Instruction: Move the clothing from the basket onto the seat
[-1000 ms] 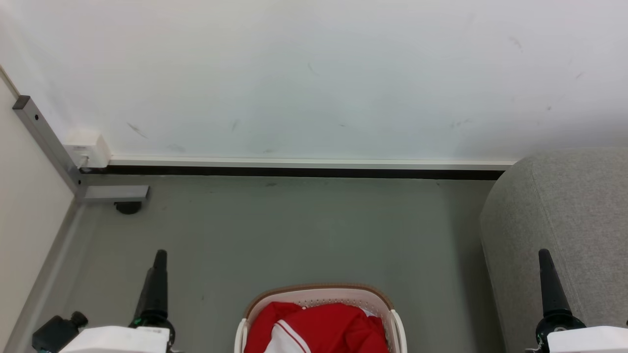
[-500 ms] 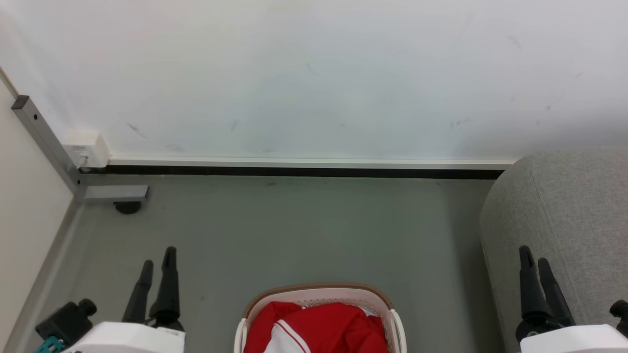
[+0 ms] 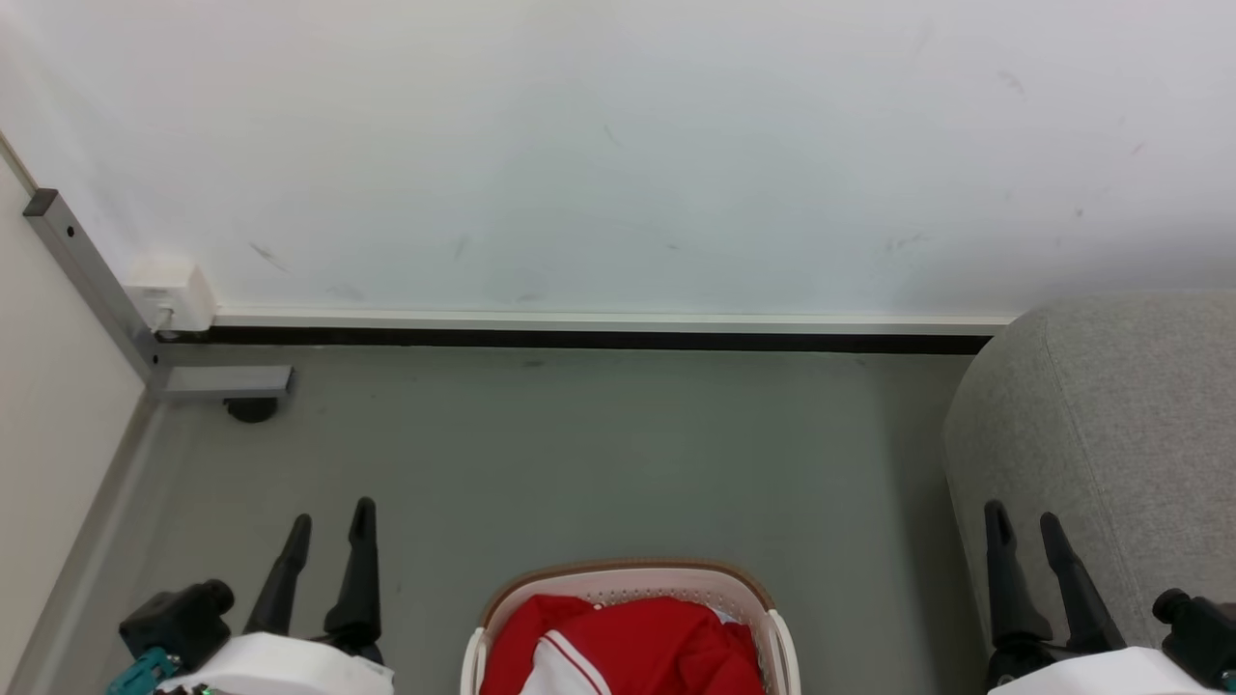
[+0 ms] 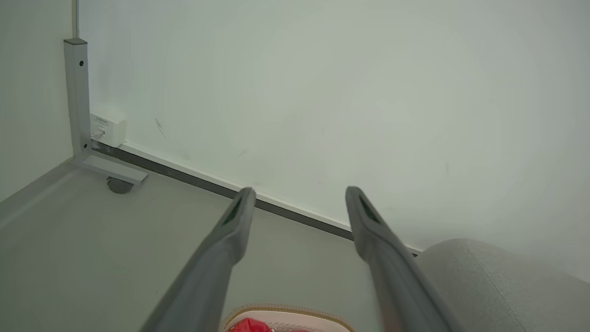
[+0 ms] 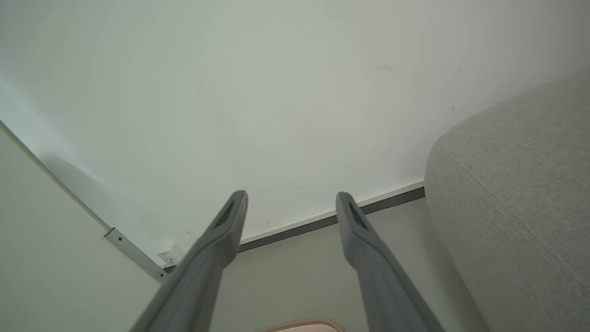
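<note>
Red clothing (image 3: 628, 647) with white stripe trim lies crumpled in the white basket (image 3: 628, 576), whose brown rim shows at the bottom centre of the head view. The basket rim (image 4: 295, 311) and a bit of red clothing (image 4: 246, 325) peek in at the bottom of the left wrist view. The grey fabric seat (image 3: 1120, 434) stands to the right. My left gripper (image 3: 331, 516) hangs open left of the basket, holding nothing. My right gripper (image 3: 1022, 521) is open and empty in front of the seat's edge. Open fingers frame the left gripper (image 4: 299, 196) and right gripper (image 5: 290, 199).
A white wall with a dark baseboard (image 3: 579, 338) runs across the back. A grey metal post and foot (image 3: 193, 381) with a white box (image 3: 174, 290) stand in the back left corner. Grey floor (image 3: 599, 463) lies between basket and wall.
Both grippers have turned about their wrists, so each now shows two spread fingers instead of one, and both have shifted slightly inward toward the basket. Basket and clothing are unmoved.
</note>
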Tool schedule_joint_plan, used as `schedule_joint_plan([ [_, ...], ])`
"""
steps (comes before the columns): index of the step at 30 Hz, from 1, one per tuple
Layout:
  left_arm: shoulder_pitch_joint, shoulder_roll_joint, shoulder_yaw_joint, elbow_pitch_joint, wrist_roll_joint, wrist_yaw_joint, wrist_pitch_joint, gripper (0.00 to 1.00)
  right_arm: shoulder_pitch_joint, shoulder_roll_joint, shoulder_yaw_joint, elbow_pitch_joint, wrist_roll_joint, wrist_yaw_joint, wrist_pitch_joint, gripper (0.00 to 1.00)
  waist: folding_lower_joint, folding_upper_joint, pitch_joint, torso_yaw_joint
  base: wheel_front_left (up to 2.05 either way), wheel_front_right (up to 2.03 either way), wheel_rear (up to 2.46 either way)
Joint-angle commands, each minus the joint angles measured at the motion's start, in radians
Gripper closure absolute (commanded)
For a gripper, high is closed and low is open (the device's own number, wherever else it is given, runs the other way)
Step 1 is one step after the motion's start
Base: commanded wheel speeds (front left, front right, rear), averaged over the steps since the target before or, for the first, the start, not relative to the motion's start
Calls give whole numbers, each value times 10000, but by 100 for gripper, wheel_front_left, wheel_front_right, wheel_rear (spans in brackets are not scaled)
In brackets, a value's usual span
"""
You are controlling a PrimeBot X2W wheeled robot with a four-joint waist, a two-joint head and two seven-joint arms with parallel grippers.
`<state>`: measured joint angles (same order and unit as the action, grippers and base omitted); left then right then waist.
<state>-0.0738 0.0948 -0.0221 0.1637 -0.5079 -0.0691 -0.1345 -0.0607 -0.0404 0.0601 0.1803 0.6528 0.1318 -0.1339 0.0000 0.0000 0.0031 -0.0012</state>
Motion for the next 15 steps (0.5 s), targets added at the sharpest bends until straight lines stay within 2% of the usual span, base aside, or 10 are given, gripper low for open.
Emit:
schedule_joint_plan([
  [1, -176, 156, -78, -22, 401, 84, -108, 0, -145, -99, 55, 34, -495, -11, -122, 0, 0, 0, -12, 7, 0, 0, 0],
  [15, -264, 439, -584, 21, 1620, 432, -455, 0, -233, -111, 263, 323, -1951, -13, -460, 0, 0, 0, -35, 53, 0, 0, 0],
])
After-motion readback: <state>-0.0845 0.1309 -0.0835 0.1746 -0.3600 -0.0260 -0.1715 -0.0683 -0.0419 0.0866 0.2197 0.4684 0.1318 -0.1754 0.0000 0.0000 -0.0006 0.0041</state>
